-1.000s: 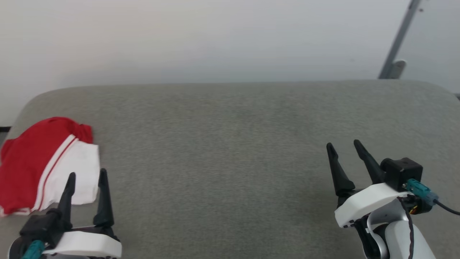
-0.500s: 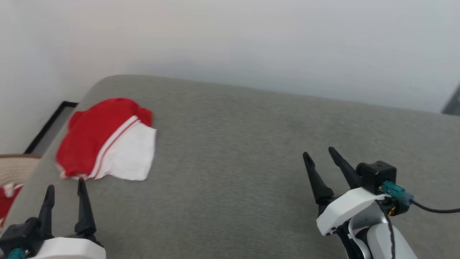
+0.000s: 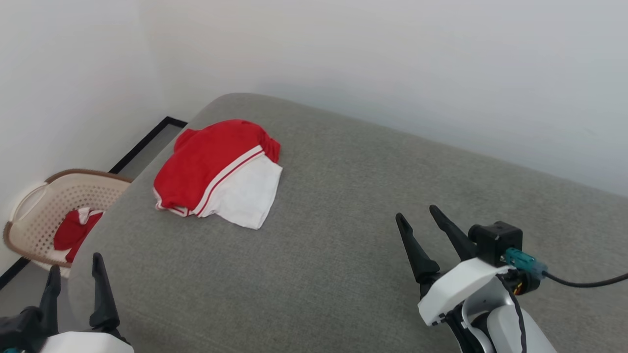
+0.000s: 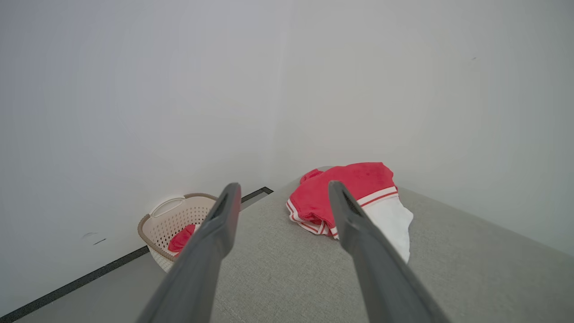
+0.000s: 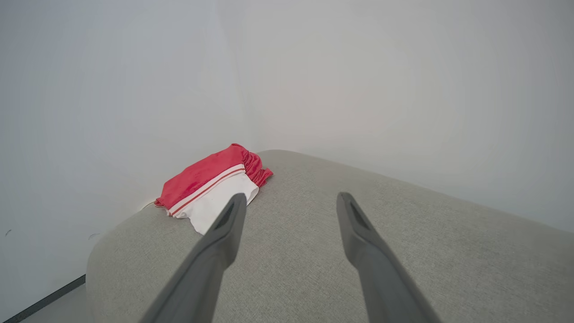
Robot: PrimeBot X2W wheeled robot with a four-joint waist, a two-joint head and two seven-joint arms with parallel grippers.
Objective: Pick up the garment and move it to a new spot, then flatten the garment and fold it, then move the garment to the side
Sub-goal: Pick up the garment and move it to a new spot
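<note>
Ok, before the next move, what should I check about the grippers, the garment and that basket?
1. Left gripper open, empty: ok.
2. Right gripper open, empty: ok.
3. Garment folded, lying near the grey surface's far left corner: ok.
4. Garment wholly on the surface, nothing overhanging: ok.
5. Basket on the floor beside the surface, holding another red-and-white cloth: ok.
6. Lower folded layers lying smooth: cannot tell.
</note>
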